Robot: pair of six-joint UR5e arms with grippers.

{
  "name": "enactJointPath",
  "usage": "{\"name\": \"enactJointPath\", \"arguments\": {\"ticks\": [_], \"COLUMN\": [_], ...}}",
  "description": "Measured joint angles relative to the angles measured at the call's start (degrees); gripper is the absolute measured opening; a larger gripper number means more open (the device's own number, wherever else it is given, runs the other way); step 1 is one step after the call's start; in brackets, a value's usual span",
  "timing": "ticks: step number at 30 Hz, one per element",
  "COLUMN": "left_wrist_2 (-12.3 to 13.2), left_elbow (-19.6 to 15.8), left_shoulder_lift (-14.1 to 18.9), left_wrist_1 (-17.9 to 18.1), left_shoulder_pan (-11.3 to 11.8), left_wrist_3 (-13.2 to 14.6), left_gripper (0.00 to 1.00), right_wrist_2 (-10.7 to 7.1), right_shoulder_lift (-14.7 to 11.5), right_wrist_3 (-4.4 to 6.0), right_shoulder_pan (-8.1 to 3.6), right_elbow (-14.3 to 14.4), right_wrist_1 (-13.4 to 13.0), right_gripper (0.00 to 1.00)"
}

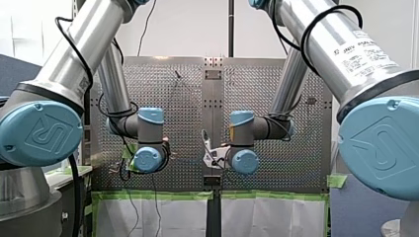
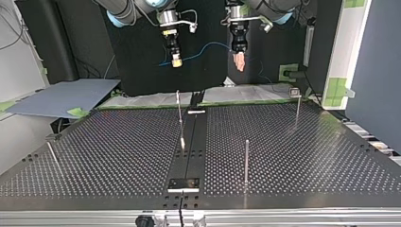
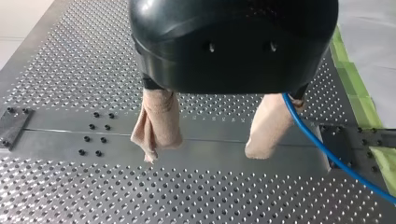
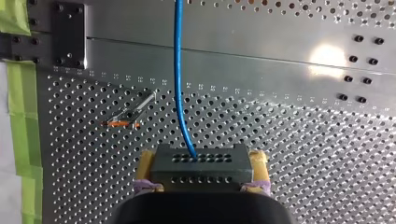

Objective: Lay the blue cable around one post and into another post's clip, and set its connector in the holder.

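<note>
Right wrist view: right gripper (image 4: 201, 181) clamps the connector (image 4: 201, 164) — left gripper (image 3: 208, 148) gapes; blue cable (image 4: 178, 70) rounds no post (image 2: 246, 161) yet.

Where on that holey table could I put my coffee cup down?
Widest bare patch: the perforated metal table between the leaning thin metal rod and the smooth centre strip. Also free beyond the upright metal post, toward the top view's right edge. Mostly bare too: the far edge, short of the blue cable.
</note>
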Motion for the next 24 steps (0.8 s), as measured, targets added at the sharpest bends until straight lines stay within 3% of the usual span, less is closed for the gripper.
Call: {"name": "enactJointPath", "arguments": {"ticks": [3,8,17,24], "left_wrist_2": [0.9,1.4,-1.4,-2.5], "left_elbow": [0.8,1.8,3.1,3.0], "left_shoulder_lift": [-0.9,-2.3,1.2,4.0], "left_wrist_1": [-0.9,-3.5,-8.0,-11.5], "left_shoulder_pan": [-0.9,-3.4,-8.0,-9.0], "left_wrist_3": [-0.2,-1.2,-5.1,-6.5], "left_gripper": [1.00,1.00,1.00,1.00], "right_wrist_2": [0.73,2.30,2.19,2.17], "right_shoulder_lift": [-0.7,-3.1,-7.6,-11.2], "right_wrist_3": [0.72,2.79,4.34,5.66], "right_shoulder_pan": [0.04,0.57,1.29,1.39], "right_elbow": [0.4,0.6,1.6,1.7], "right_wrist_1": [0.7,3.0,7.6,11.2], "right_gripper": [0.00,0.00,0.00,0.00]}}
